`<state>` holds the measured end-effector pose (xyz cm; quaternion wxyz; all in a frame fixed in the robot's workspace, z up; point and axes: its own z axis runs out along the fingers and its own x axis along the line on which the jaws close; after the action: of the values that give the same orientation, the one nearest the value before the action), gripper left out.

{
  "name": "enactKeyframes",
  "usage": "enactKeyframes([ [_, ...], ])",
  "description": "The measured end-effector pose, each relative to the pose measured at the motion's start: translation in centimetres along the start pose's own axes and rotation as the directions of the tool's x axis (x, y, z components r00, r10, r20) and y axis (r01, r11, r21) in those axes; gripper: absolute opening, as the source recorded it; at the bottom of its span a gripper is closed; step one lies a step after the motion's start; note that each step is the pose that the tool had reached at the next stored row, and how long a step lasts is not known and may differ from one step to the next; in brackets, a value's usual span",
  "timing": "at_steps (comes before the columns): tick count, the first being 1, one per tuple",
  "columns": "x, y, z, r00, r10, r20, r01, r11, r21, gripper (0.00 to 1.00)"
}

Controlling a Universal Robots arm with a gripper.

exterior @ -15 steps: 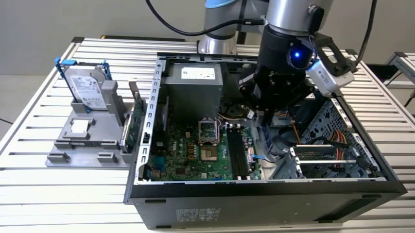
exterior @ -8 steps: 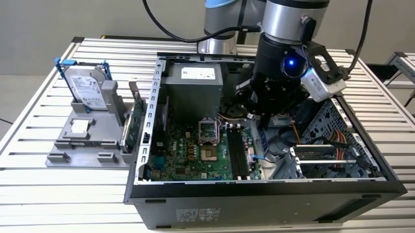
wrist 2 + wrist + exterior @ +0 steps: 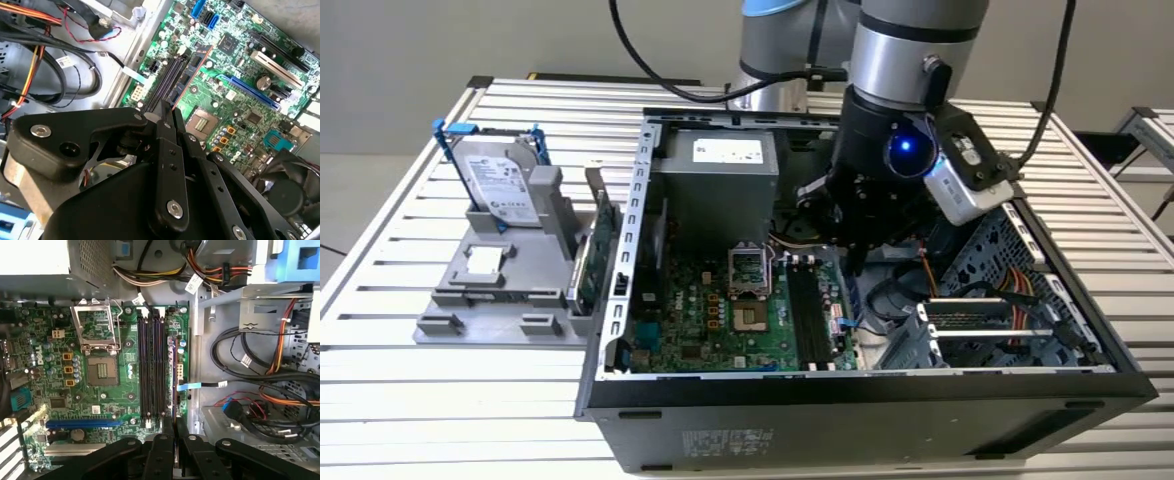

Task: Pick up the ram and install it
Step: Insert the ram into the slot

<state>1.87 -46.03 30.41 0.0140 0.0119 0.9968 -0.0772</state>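
Inside the open computer case (image 3: 1067, 375), the gripper (image 3: 174, 426) clamps the ram (image 3: 173, 385) (seen edge-on, apparently) above the motherboard's (image 3: 100, 405) slots (image 3: 151, 365), which lie toward eight o'clock. Good seating needs the stick parallel to its slot.
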Motion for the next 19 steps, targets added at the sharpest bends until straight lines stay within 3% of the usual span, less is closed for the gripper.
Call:
enactKeyframes([
  [5, 0.8, 0.25, 0.85, 1.0, 0.002, -0.0003, -0.002, 1.0, 0.0001, 0.0],
  [11, 0.83, 1.42, 1.77, 1.0, 0.002, -0.0003, -0.002, 1.0, 0.0001, 0.0],
  [19, 0.4, 1.82, 3.19, 1.0, 0.002, -0.0003, -0.002, 1.0, 0.0, 0.0],
])
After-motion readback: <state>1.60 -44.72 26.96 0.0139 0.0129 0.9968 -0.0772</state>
